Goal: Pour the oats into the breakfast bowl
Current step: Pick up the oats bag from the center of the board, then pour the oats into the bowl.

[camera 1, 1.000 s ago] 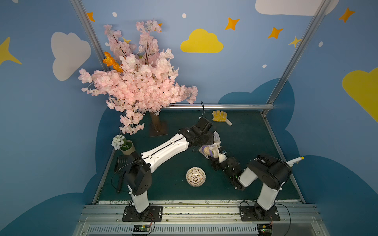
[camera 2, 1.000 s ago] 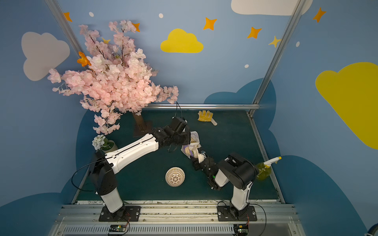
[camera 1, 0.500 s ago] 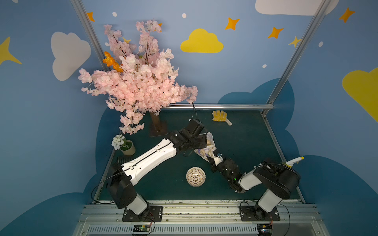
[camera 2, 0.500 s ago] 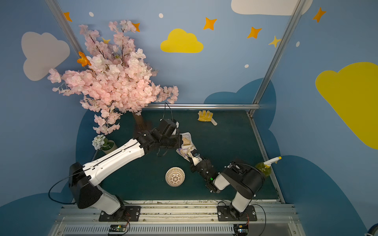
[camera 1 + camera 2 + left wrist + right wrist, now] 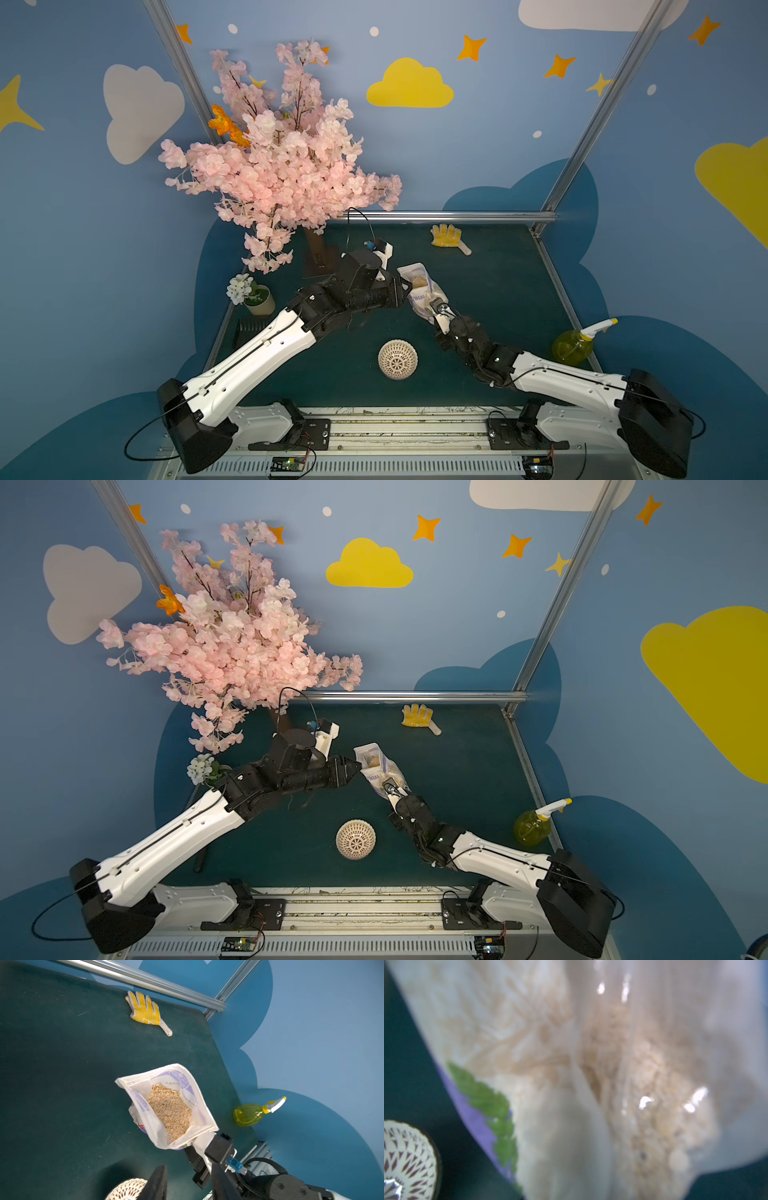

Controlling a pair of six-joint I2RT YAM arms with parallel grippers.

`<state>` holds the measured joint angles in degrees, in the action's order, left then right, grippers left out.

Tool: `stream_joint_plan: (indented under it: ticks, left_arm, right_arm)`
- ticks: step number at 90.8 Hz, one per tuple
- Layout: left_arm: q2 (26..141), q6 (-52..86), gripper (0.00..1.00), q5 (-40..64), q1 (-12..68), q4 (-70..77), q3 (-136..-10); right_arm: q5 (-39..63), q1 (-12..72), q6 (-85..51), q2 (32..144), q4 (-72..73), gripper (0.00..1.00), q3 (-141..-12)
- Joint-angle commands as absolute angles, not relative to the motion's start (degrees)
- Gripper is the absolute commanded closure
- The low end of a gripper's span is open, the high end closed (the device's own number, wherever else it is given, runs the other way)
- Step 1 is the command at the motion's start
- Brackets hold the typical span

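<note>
The oats (image 5: 169, 1109) fill a clear bag with white and purple print (image 5: 420, 286) (image 5: 377, 767). It is held off the green table, its open mouth tilted up and back. My right gripper (image 5: 436, 306) (image 5: 390, 788) is shut on the bag's lower end, and the bag fills the right wrist view (image 5: 591, 1064). My left gripper (image 5: 405, 287) (image 5: 357, 766) (image 5: 188, 1167) is open just left of the bag, with nothing between its fingers. The breakfast bowl (image 5: 397, 359) (image 5: 355, 839) (image 5: 126, 1189) (image 5: 406, 1159), cream-white latticework, sits on the table in front of the bag.
A yellow glove (image 5: 446, 237) lies at the back of the table. A yellow-green spray bottle (image 5: 575, 345) stands at the right edge. A pink blossom tree (image 5: 282, 174) and a small pot of white flowers (image 5: 257, 297) stand at the back left.
My left gripper was shut at the bag's top; it has opened and drawn back to the left. My right gripper has closed on the bag's lower end and its arm has stretched out.
</note>
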<state>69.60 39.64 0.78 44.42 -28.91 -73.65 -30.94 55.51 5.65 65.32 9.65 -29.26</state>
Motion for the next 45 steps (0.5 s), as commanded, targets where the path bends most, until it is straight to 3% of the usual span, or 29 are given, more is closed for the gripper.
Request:
stream_joint_plan:
  ticks: [1,45]
  left_arm:
    - [64.9,38.9,0.55,0.8,44.5,-26.4,-72.0]
    - [51.2,37.6,0.34,-6.7,44.3,-27.9,-61.6]
  right_arm:
    - [-36.7,57.0,9.3,59.8,7.5,1.0,-36.0]
    - [-38.8,66.8,19.7,51.8,-15.3,1.0,-45.9]
